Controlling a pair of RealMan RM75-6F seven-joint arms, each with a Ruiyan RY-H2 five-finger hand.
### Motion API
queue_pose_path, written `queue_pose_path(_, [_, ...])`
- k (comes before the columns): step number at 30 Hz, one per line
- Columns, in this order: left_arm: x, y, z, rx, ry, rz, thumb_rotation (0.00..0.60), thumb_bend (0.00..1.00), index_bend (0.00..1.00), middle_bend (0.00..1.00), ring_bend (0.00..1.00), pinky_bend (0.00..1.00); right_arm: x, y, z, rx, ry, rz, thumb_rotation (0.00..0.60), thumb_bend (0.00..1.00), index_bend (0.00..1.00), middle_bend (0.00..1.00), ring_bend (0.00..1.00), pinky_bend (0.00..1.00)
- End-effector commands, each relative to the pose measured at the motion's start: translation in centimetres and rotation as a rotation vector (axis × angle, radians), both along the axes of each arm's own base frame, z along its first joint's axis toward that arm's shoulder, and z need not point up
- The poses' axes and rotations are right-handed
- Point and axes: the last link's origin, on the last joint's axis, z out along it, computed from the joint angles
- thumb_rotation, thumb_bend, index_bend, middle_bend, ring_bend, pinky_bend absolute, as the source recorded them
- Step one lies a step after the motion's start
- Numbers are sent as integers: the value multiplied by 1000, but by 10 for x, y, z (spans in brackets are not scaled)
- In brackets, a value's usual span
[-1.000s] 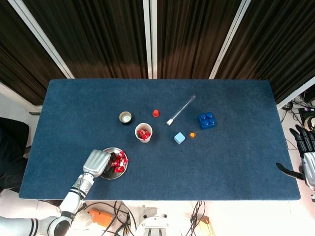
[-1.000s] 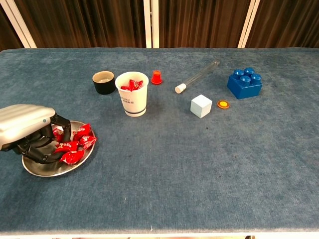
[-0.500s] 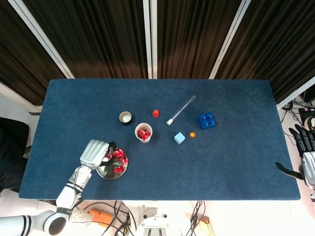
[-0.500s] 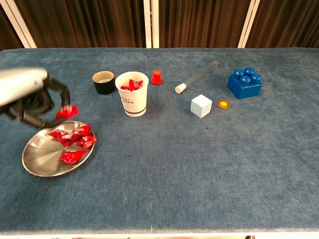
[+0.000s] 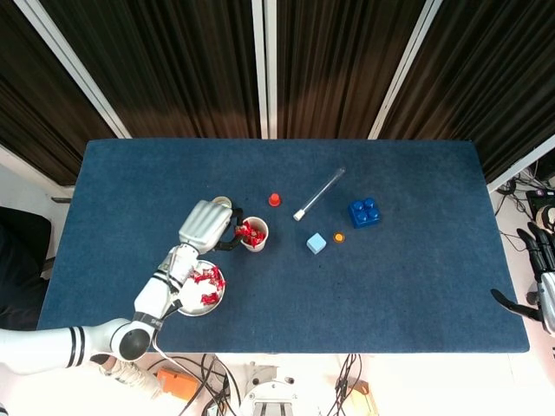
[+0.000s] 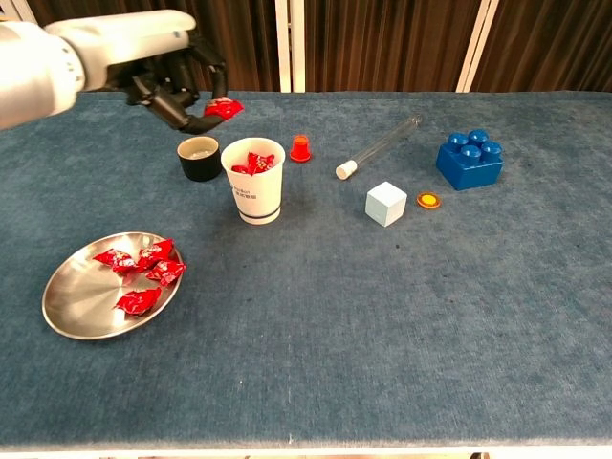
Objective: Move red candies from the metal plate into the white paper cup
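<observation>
A table covered in dark blue cloth [image 5: 416, 260] stands before dark brown pleated curtains [image 5: 182, 61] crossed by white frame bars [image 5: 264, 61], with pale floor [image 5: 22, 186] at its sides and a tangle of cables [image 5: 312, 390] under its near edge, all evenly lit.

The white paper cup [image 6: 254, 181] stands hemmed on its left by a small black cup [image 6: 199, 159] just beside it, with a small red cap [image 6: 300, 148] near its upper right. Toward the round metal plate [image 6: 80, 313] the blue surface [image 6: 363, 325] lies bare. Right of the cup, a clear glass tube [image 6: 379, 146], pale blue cube [image 6: 386, 203], orange disc [image 6: 428, 200] and blue toy brick [image 6: 469, 159] crowd the way.
</observation>
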Motion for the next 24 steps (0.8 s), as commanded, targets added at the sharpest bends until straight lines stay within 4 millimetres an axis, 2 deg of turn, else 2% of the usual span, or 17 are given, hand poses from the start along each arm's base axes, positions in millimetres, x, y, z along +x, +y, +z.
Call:
queue_pose_path(1, [16,17,-16,-32,47,16,600,345,565,922,829,830,-1,1,1,-3,0,-5,600,277,0,28,0,0])
queue_pose_path(7, [13,23,-27,-54,78,64,600,331,544,922,824,830,-5,3,2,-8,-2,-20,600,277,0,28,0,0])
queue_pose_path(14, [7,23,-28,-60,95,86,600,316,467,913,816,830,-6,3,2,-8,-3,-22,600,277,0,28,0,0])
queue_pose_path(20, [2,20,-25,-79,89,98,600,276,275,913,816,830,-6,2,1,-6,-4,-19,600,277,0,28,0,0])
queue_pose_path(22, [1,19,-20,-68,71,96,600,240,214,910,814,830,-5,2,2,-6,-2,-19,600,277,0,28,0,0])
queue_pose_path(24, [-2,18,-11,-39,43,97,600,220,195,899,806,830,-4,2,2,-7,-3,-16,600,277,0,28,0,0])
